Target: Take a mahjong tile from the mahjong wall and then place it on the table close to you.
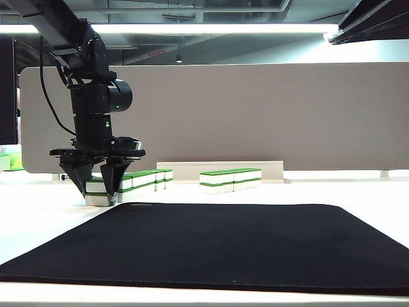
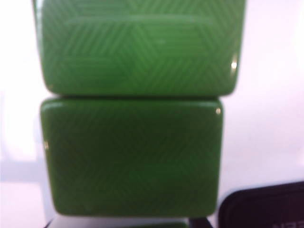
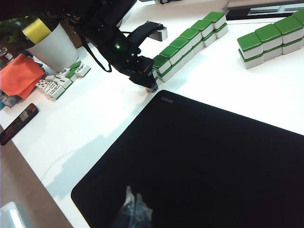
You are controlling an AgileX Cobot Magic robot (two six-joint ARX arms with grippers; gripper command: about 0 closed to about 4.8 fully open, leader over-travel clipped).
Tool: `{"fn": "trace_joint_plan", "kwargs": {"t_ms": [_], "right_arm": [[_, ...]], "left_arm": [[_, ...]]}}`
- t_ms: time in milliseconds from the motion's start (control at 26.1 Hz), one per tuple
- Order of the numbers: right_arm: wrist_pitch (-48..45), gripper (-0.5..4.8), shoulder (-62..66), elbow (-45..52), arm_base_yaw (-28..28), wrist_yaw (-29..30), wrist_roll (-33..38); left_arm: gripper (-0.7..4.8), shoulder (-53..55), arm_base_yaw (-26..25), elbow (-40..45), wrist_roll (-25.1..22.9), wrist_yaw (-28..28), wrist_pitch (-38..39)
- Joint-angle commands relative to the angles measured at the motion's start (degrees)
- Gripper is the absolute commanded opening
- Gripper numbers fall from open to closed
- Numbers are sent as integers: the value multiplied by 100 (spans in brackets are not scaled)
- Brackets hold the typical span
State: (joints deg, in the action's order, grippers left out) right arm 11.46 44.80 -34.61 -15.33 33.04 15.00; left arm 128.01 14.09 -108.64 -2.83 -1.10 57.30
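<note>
Going from left to right in the exterior view, we count one arm at work, two separate rows of tiles and one black mat (image 1: 223, 246). The left gripper (image 1: 100, 190) hangs straight down from its arm at the near end of the left row, the mahjong wall (image 1: 144, 178), which runs away behind it two tiles high; in the right wrist view we count about seven stacks in that row (image 3: 190, 39). Its two dark fingers (image 1: 75, 174) stand either side of the end stack (image 1: 97, 186), closed in against its sides, so the jaws are narrowed onto both the green-backed top tile and the white one below, still on the wall. The left wrist view, pressed close, shows two green backs filling the frame, the nearer tile (image 2: 131, 156) butted against the next one (image 2: 137, 45), with a corner of the mat (image 2: 266, 206) beside them. Farther right on the table (image 1: 358, 188) lies the second row (image 1: 230, 178), about four stacks long and two high, well apart from the gripper, in front of the beige partition panel (image 1: 268, 115). In the right wrist view we also see a white cup (image 3: 56, 47), an orange cloth (image 3: 19, 76) and a small cluster of loose tiles (image 3: 59, 81) on the table beyond the left arm. The right gripper (image 3: 133, 211) shows only as a blurred dark tip above the mat; we cannot tell how its jaws stand.
</note>
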Motion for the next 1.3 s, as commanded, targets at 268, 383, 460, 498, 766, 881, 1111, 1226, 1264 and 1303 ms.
{"fn": "trace_joint_plan", "kwargs": {"t_ms": [268, 383, 460, 498, 766, 881, 1111, 1226, 1264, 1303], "right_arm": [[-59, -1, -11, -17, -9, 11, -4], [-59, -1, -11, -17, -9, 13, -4], [-57, -1, -11, -17, -9, 13, -7], [-57, -1, -11, -17, -9, 11, -7], [-57, -1, -13, -17, -9, 13, -4], [-57, -1, -13, -17, -9, 17, -4], [-57, -1, -22, -17, 2, 13, -7], [-59, -1, -50, -20, 2, 13, -7], [-59, -1, -74, -20, 2, 13, -7], [-59, -1, -144, -20, 2, 13, -7]], "left_arm": [[173, -367, 11, -13, -15, 4, 136], [173, -481, 15, -13, -13, 208, 157], [173, -551, 59, -13, -15, 400, 192], [173, -610, 114, -11, -20, 527, 203], [174, -697, 798, -13, -793, 522, 289], [174, -697, 1283, -11, -894, 522, 289], [174, -697, 2098, -11, -1604, 522, 315], [174, -695, 2437, -11, -1676, 531, 267], [174, -695, 2520, -9, -1676, 544, 251], [174, -680, 2643, -9, -1676, 544, 223]]}}
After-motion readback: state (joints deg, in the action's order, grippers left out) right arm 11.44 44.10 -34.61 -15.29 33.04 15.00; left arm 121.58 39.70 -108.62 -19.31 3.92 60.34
